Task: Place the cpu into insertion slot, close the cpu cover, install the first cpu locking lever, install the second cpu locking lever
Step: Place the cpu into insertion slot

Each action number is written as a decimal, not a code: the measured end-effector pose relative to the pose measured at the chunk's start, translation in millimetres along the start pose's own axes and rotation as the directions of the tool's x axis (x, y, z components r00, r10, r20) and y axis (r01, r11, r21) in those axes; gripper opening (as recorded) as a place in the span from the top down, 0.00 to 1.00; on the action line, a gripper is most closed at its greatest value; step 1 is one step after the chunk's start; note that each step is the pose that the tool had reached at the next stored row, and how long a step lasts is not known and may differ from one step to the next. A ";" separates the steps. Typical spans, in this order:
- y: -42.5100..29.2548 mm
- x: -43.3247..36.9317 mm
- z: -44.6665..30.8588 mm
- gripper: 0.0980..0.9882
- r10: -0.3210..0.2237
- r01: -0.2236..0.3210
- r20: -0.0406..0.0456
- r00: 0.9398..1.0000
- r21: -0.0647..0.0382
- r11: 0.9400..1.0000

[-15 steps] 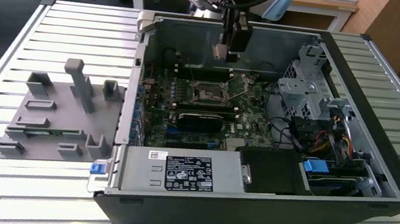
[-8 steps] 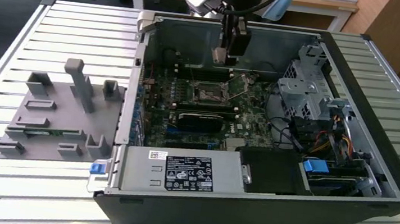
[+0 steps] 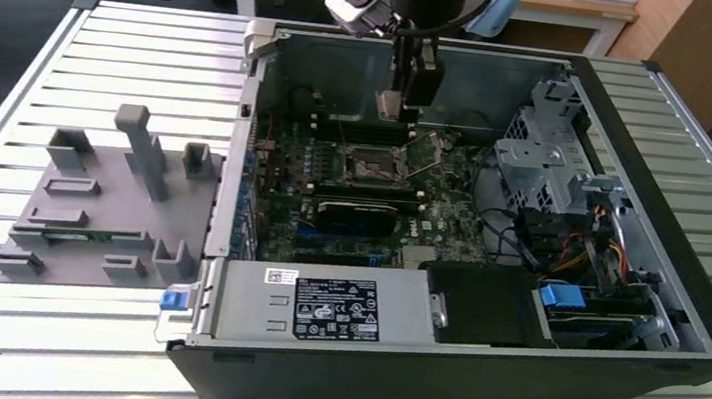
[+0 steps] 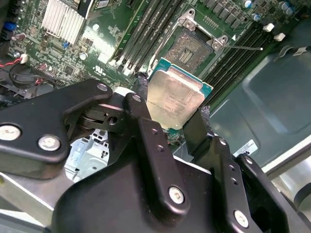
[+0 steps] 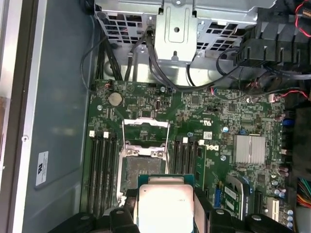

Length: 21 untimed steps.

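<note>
So, in the exterior view the gripper (image 3: 398, 104) hangs inside the open computer case (image 3: 666, 305), up over the motherboard (image 3: 443, 204) and not touching the insertion slot (image 3: 369, 169). There's a white printed sticker (image 3: 332, 310) on the power supply at the front. A grey plastic fixture (image 3: 101, 201) sits on the slatted table (image 3: 22, 61), to the exterior view's left of the case. In the second wrist view the two black fingers (image 4: 146, 124) are clamped on opposite edges of the cpu (image 4: 175, 99). It's a flat square chip with a dull silver top, some faint print and a teal-green rim, held in the air clear of the slot. The slot lies bare, with long memory slots (image 4: 141, 34) on both sides. In the first wrist view the cpu cover (image 5: 145, 127) is flipped open right beside the slot, a white label (image 5: 42, 168) sticks to the case wall, and black cables (image 5: 155, 68) run past the board's far edge.
</note>
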<state>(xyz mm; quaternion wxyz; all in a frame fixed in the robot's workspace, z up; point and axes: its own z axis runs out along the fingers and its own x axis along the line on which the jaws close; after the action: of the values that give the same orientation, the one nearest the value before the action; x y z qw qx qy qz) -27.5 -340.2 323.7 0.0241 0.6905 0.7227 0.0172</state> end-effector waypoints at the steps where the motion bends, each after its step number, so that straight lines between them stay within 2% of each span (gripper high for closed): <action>1: -0.1 0.1 1.8 0.51 0.000 0.000 0.000 1.000 0.000 1.000; 11: -1.3 0.7 18.2 0.51 -0.018 0.018 -0.001 1.000 0.000 1.000; 21: -2.2 1.2 27.4 0.51 -0.017 0.017 -0.001 1.000 0.000 1.000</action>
<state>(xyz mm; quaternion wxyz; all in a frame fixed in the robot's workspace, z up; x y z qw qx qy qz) -28.1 -339.3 296.2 0.0242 0.6843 0.7286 0.0173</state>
